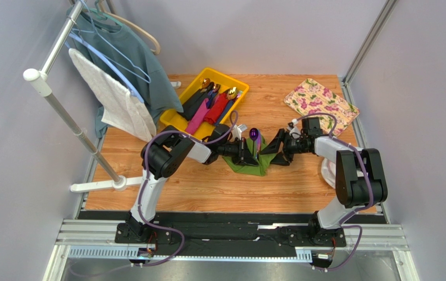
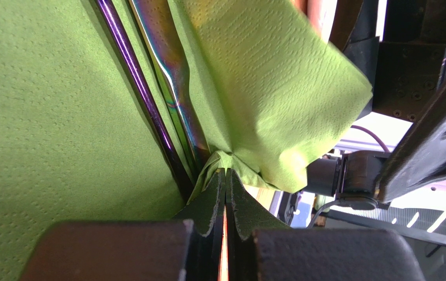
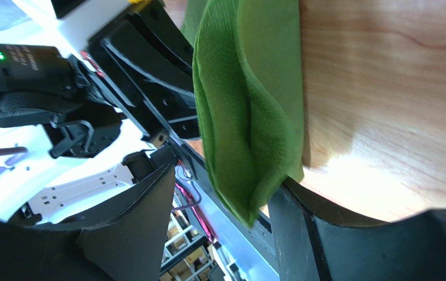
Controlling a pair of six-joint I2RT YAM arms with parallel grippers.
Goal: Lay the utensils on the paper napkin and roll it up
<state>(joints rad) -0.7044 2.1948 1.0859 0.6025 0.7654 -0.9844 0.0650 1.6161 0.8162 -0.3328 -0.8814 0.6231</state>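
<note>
The green paper napkin [image 1: 252, 159] lies mid-table, partly folded over dark iridescent utensils; a purple spoon head [image 1: 254, 134] sticks out at its far end. In the left wrist view two slim handles [image 2: 149, 99] lie on the napkin [image 2: 43, 117]. My left gripper [image 2: 226, 171] is shut, pinching a bunched fold of napkin, and in the top view it [image 1: 249, 153] sits at the napkin's left side. My right gripper [image 3: 225, 193] is open, its jaws apart either side of the napkin's folded edge [image 3: 249, 129]; in the top view it [image 1: 269, 151] sits at the napkin's right side.
A yellow tray [image 1: 179, 117] behind the left arm holds several more utensils rolled up in red, pink, black and blue napkins. A floral mat [image 1: 320, 98] lies at the back right. A clothes rack [image 1: 78, 129] with a white towel and shirt stands left. A white object [image 1: 327, 173] sits by the right arm.
</note>
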